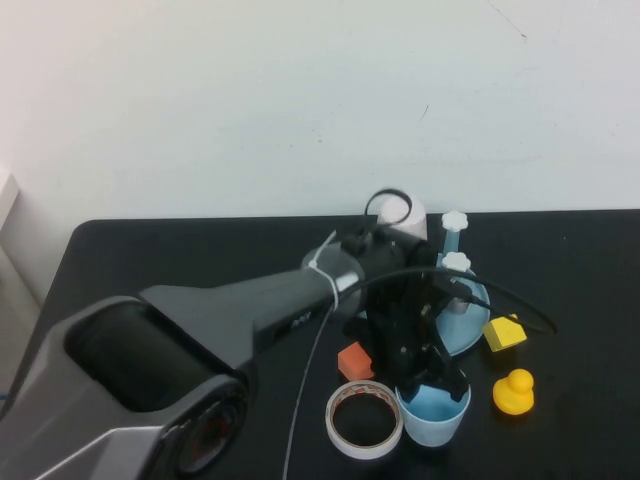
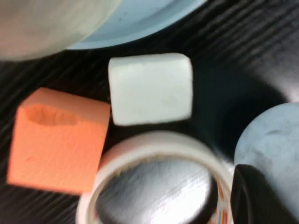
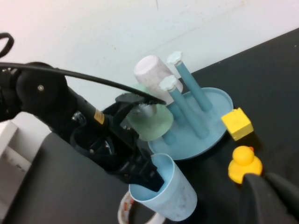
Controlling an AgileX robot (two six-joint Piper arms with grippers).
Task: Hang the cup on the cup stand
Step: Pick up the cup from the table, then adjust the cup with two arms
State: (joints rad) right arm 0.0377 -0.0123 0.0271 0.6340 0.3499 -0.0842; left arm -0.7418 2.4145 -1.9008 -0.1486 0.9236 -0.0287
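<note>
Left gripper [image 1: 428, 372] clamping its fingers on the rim of the cup [image 1: 434, 411] — standing upright on the desk [image 1: 580, 280], at six o'clock from the cup stand [image 1: 462, 300]. Right gripper [image 3: 271, 198] sitting clenched, gripping nothing — high above the desk.

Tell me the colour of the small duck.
Yellow duck, clearest in the high view.

Orange block [image 2: 58, 140] beside white block [image 2: 150, 88], above tape roll [image 2: 156, 179].

Black table [image 1: 140, 255] under cup stand [image 1: 478, 300], cup [image 1: 434, 412], tape roll [image 1: 364, 420]
</note>
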